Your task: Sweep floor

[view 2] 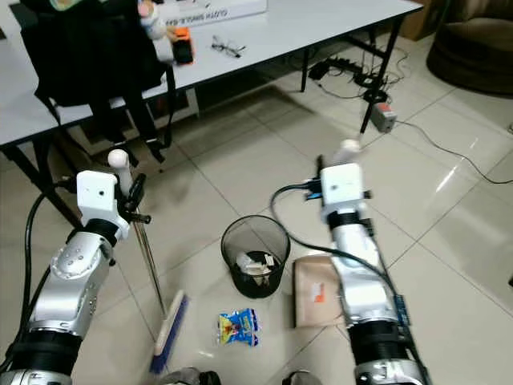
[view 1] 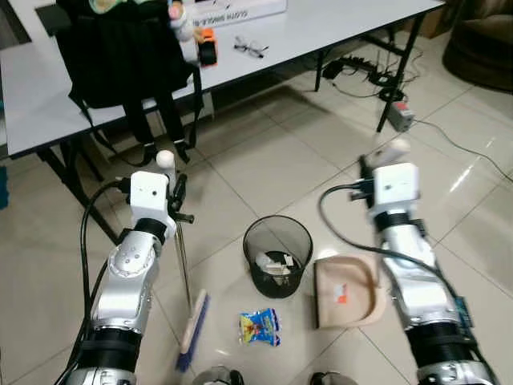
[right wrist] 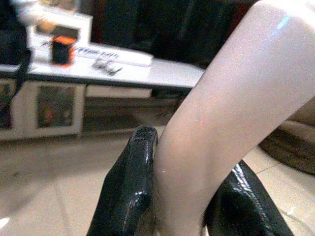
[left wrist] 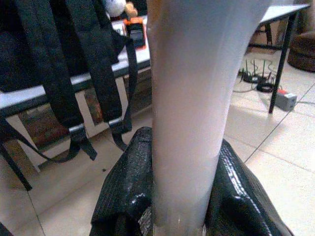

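Note:
My left gripper (view 1: 178, 189) is shut on the pale handle (left wrist: 189, 98) of a broom, with a black finger (left wrist: 123, 196) on each side of it. The broom's thin rod (view 1: 183, 257) slants down to a blue brush head (view 1: 193, 330) resting on the tiles. My right gripper (right wrist: 184, 196) is shut on the beige handle (right wrist: 221, 103) of a dustpan. The dustpan's tray (view 1: 345, 293) lies on the floor right of a black mesh bin (view 1: 277, 255). A blue and yellow snack packet (view 1: 260, 327) lies on the tiles between brush and dustpan, just in front of the bin.
A white table (view 1: 321, 32) stands ahead, with a black backpack (view 1: 120, 56) whose straps hang over the edge, glasses (view 1: 251, 48) and an orange item (view 1: 207, 44). Cables and a power strip (view 1: 400, 116) lie on the floor at the right. A dark armchair (view 1: 481, 40) fills the far right corner.

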Available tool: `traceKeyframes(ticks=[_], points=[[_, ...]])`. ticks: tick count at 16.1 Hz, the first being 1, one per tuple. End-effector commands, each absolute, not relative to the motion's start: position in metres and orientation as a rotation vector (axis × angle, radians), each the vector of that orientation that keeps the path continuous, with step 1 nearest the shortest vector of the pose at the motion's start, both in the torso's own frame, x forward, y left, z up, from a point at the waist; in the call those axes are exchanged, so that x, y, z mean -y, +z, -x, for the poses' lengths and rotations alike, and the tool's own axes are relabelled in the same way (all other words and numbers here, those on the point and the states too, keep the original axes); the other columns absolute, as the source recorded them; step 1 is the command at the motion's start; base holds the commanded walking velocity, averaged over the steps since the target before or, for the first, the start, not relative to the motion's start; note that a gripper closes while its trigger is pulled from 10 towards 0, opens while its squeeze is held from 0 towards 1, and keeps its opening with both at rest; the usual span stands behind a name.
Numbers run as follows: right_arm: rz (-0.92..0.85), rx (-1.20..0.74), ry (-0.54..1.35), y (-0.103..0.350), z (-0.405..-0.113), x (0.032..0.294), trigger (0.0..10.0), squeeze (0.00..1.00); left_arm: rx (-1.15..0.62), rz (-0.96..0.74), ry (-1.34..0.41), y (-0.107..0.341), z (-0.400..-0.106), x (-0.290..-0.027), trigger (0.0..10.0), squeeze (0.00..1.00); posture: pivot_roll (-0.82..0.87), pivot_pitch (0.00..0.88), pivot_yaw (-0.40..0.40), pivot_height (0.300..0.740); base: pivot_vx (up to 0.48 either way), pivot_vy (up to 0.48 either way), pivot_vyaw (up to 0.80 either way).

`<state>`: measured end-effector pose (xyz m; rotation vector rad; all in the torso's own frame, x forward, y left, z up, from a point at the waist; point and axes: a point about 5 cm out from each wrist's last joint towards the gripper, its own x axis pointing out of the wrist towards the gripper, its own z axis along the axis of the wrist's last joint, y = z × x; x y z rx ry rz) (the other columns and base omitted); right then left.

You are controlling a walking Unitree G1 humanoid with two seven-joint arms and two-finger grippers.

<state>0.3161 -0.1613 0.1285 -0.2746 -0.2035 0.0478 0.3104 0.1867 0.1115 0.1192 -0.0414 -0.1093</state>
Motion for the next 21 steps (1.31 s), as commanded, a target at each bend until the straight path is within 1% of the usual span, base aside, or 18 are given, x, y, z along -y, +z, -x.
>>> traceKeyframes(ticks=[1, 2, 7, 8, 9, 12, 14, 16, 17, 19, 21], points=[[0.296, 0.199, 0.078, 0.128, -0.318, 0.156, 10.0, 0.00, 0.071, -0.146, -0.114, 0.115, -0.314, -0.185, 10.0, 0.00, 0.00, 0.165, 0.067, 0.740, 0.000, 0.000, 0.00], [0.294, 0.161, 0.107, 0.120, -0.316, 0.149, 10.0, 0.00, 0.064, -0.149, -0.117, 0.113, -0.317, -0.184, 10.0, 0.00, 0.00, 0.180, 0.060, 0.740, 0.000, 0.000, 0.00], [0.297, 0.108, 0.136, 0.106, -0.308, 0.140, 10.0, 0.00, 0.083, -0.155, -0.120, 0.110, -0.326, -0.180, 10.0, 0.00, -0.01, 0.229, 0.059, 0.740, 0.000, 0.000, 0.00], [0.246, 0.123, 0.119, 0.103, -0.306, 0.138, 10.0, 0.00, 0.133, -0.133, -0.125, 0.111, -0.329, -0.174, 10.0, 0.00, -0.01, 0.254, 0.063, 0.740, 0.000, 0.000, 0.00], [0.203, 0.119, 0.111, 0.100, -0.304, 0.135, 10.0, 0.00, 0.135, -0.136, -0.126, 0.106, -0.329, -0.170, 10.0, 0.00, 0.00, 0.272, 0.063, 0.740, 0.000, 0.000, 0.00], [0.171, 0.105, 0.111, 0.097, -0.305, 0.131, 10.0, 0.00, 0.133, -0.163, -0.142, 0.100, -0.327, -0.163, 10.0, 0.00, 0.01, 0.289, 0.068, 0.740, 0.000, 0.000, 0.00], [0.133, 0.101, 0.136, 0.094, -0.307, 0.119, 10.0, 0.00, 0.123, -0.181, -0.164, 0.092, -0.327, -0.155, 10.0, 0.00, 0.01, 0.291, 0.073, 0.740, 0.000, 0.000, 0.00], [0.156, 0.119, 0.157, 0.094, -0.306, 0.108, 10.0, 0.00, 0.119, -0.153, -0.189, 0.090, -0.330, -0.142, 10.0, 0.00, 0.01, 0.300, 0.078, 0.740, 0.000, 0.000, 0.00], [0.168, 0.127, 0.151, 0.095, -0.305, 0.108, 10.0, 0.00, 0.118, -0.147, -0.196, 0.089, -0.330, -0.139, 10.0, 0.00, 0.01, 0.300, 0.079, 0.740, 0.000, 0.000, 0.00], [0.228, 0.192, 0.090, 0.103, -0.306, 0.115, 10.0, 0.00, 0.120, -0.127, -0.221, 0.086, -0.329, -0.132, 10.0, 0.00, 0.00, 0.304, 0.086, 0.740, 0.000, 0.000, 0.00], [0.256, 0.238, 0.074, 0.108, -0.306, 0.120, 10.0, 0.00, 0.122, -0.122, -0.231, 0.085, -0.329, -0.130, 10.0, 0.00, 0.00, 0.303, 0.088, 0.740, 0.000, 0.000, 0.00]])
